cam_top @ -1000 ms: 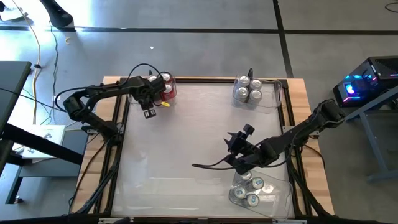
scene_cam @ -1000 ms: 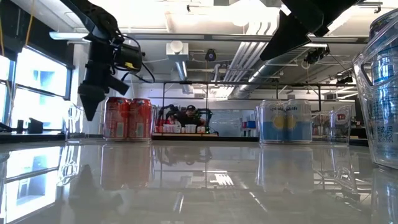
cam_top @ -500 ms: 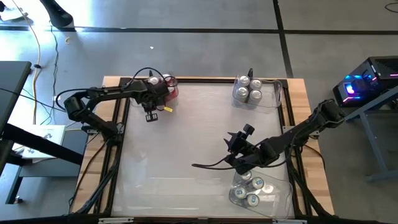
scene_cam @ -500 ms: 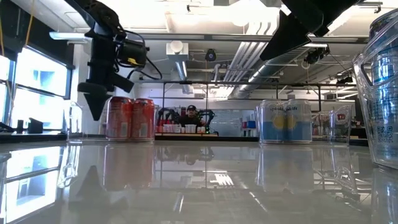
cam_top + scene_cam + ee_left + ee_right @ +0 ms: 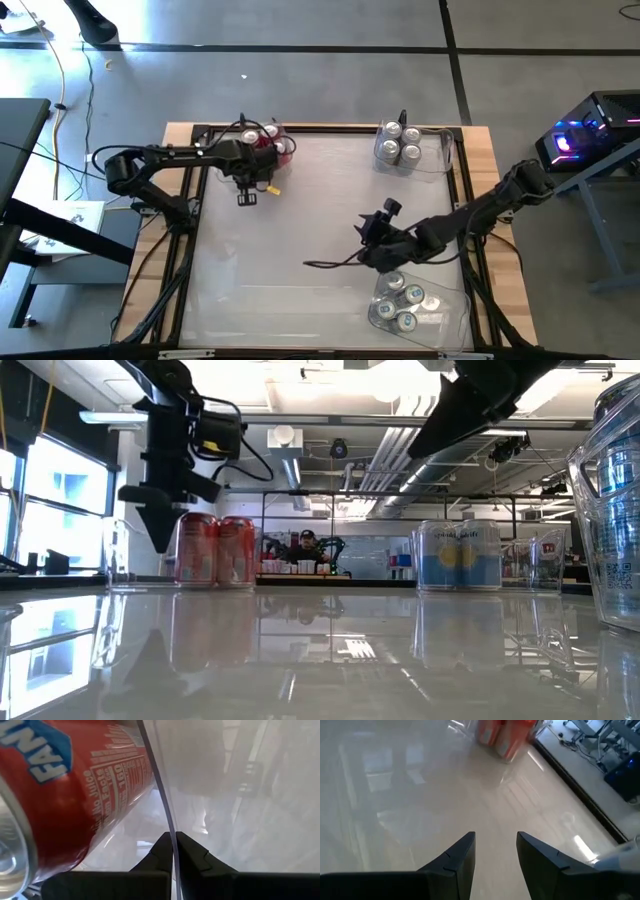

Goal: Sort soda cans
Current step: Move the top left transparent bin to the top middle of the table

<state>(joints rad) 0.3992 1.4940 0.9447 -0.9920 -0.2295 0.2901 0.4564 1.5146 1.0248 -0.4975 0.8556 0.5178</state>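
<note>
My left gripper (image 5: 172, 851) is pinched shut on the clear wall of the bin (image 5: 285, 150) at the table's 11 o'clock, red soda cans (image 5: 262, 140) inside (one fills my wrist view). Step: repositioning that bin, I judge. Next: pull gently, no tipping. Right gripper (image 5: 495, 851) hovers a little right of the table's middle, jaws partly open, empty.

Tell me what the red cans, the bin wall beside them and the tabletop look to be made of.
Red cans: likely painted metal, glossy printed body with a bare silver rim.
Bin wall: clear plastic, apparently; the table shows straight through it, and only its thin edge reads.
Tabletop: smooth and glossy, mirroring cans and ceiling lights; the material itself is unclear, perhaps laminate or acrylic.
</note>
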